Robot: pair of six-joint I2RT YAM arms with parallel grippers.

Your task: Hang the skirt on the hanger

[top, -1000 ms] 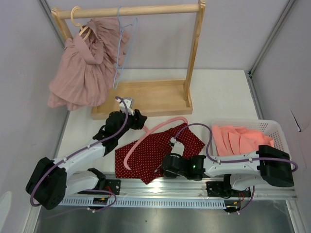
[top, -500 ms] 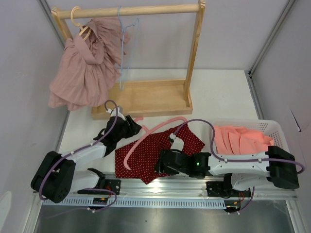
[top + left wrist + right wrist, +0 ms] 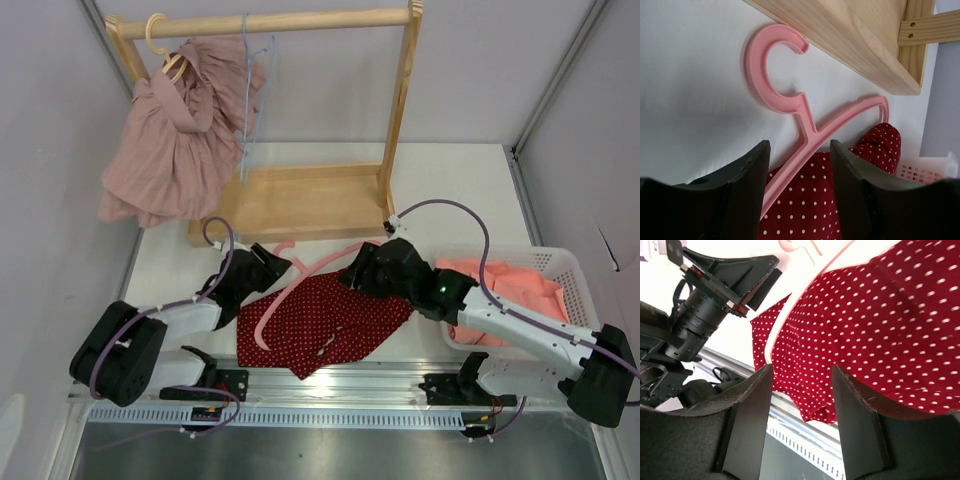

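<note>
1. Skirt (image 3: 330, 320): red cloth with white dots, spread flat on the white worktop (image 3: 450, 190) near its front edge, between the two arms

2. Hanger (image 3: 807, 127): pink plastic, lying flat on the worktop. Its hook is just beside the base of the wooden rack (image 3: 300, 200). One arm runs down over the left part of the skirt and the other ends at the skirt's upper corner. Whether either arm sits inside the cloth cannot be told

3. Left gripper (image 3: 268, 264): low over the worktop at the skirt's upper left corner. Its jaws are released and parted, straddling the hanger's arm just below the neck with a gap on both sides, grasping nothing

4. Right gripper (image 3: 802, 375): above the upper right part of the skirt, close to the hanger's far arm. Its jaws are released and part open, with dotted cloth visible between them and nothing held

5. Wooden rack: at the back of the worktop, with a flat base and a top rail. A dusty pink dress (image 3: 165, 150) hangs from the rail, with a pale blue wire hanger (image 3: 250, 90) beside it

6. White basket (image 3: 565, 265): on the right side of the worktop, holding a coral garment (image 3: 500, 285)
</note>
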